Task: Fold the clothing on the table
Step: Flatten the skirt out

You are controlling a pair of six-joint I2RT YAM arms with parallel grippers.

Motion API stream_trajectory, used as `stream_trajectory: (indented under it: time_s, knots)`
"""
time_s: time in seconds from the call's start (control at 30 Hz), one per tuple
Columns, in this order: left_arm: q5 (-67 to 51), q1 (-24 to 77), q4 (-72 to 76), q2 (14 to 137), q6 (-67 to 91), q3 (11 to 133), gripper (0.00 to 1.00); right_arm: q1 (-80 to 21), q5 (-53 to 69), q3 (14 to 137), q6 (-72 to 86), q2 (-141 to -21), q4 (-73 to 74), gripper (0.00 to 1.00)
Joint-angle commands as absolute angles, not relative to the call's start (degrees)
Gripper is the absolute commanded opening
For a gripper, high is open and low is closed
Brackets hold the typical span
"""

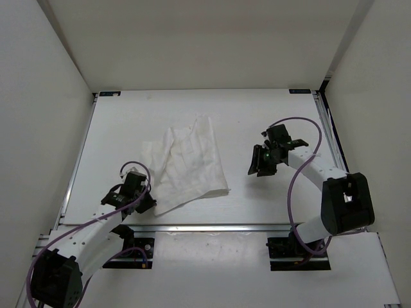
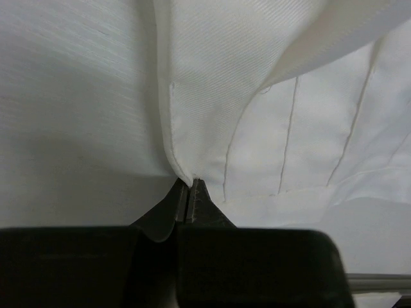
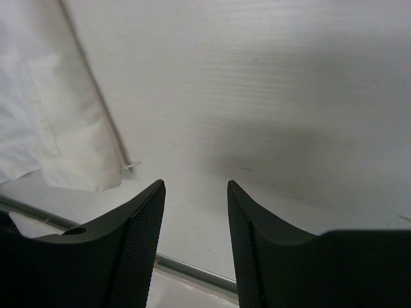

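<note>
Pinches the near-left corner of the clothing (image 1: 189, 168), crumpled left of centre on the table (image 1: 270, 109), between closed left fingers (image 2: 200, 205). Holds right fingers (image 3: 144, 224) half open, empty, above bare table. Risks the thin bite slipping free on lifting, or dragging the whole heap.

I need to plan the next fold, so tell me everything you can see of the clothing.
The clothing is a thin white fabric garment with faint stitched lines and creases. It lies crumpled and partly doubled over on the table, left of centre. Its near left corner is pinched in the shut left gripper.
</note>
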State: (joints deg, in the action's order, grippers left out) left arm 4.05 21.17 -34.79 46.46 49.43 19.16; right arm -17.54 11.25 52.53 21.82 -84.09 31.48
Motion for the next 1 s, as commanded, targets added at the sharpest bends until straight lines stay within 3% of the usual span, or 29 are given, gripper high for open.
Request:
stream_trajectory:
  time_s: [0.0, 0.53, 0.97]
  knots:
    - [2.90, 20.74, -31.20, 46.76, 49.39, 18.37, 0.00, -19.51, 17.21, 53.18, 20.92, -84.90, 25.33, 0.50]
    - [7.30, 19.60, -35.95, 46.41, 48.16, 22.85, 0.00, -27.24, 26.62, 50.71, 27.59, -93.95, 11.96, 0.50]
    - [6.33, 19.25, -35.86, 46.14, 47.90, 22.24, 0.00, -30.94, 24.08, 47.38, 29.18, -96.33, 11.43, 0.48]
